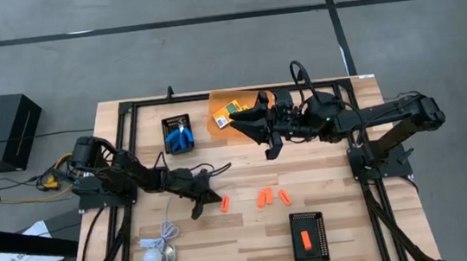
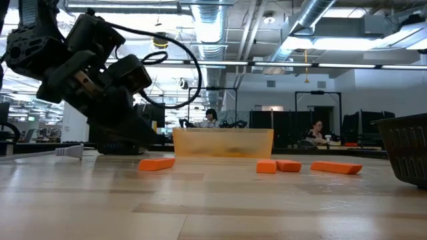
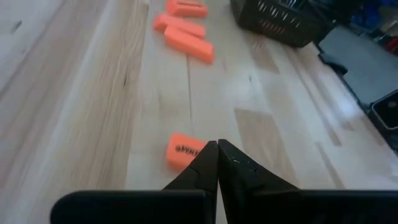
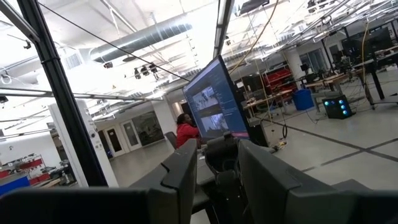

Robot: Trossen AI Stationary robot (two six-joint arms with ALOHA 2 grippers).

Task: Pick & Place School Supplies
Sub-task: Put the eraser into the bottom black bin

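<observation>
My left gripper [image 3: 217, 146] is shut and low over the table [image 1: 200, 207], its tips right beside one orange stick [image 3: 183, 151] lying flat on the wood. Three more orange sticks [image 1: 267, 198] lie further right, seen ahead in the left wrist view [image 3: 186, 38]. The blue-handled scissors [image 1: 180, 138] lie in a black tray at the far left. A yellow-and-green crayon box [image 1: 233, 109] lies in an orange bin [image 1: 224, 121]. My right gripper [image 1: 260, 136] hovers open beside that bin, its fingers [image 4: 186, 168] pointing up into the room. My left gripper has its shut fingertips [image 3: 208, 155] down at the table next to the near orange stick's end [image 3: 193, 149]. The finger hides the stick's edge, so I cannot tell whether they touch.
A second black tray [image 1: 308, 237] near the right front holds one orange stick [image 1: 305, 240]. A white cable with a round puck [image 1: 156, 258] lies at the left front. In the low view the orange bin [image 2: 223, 142] stands behind the sticks, with bare wood in front.
</observation>
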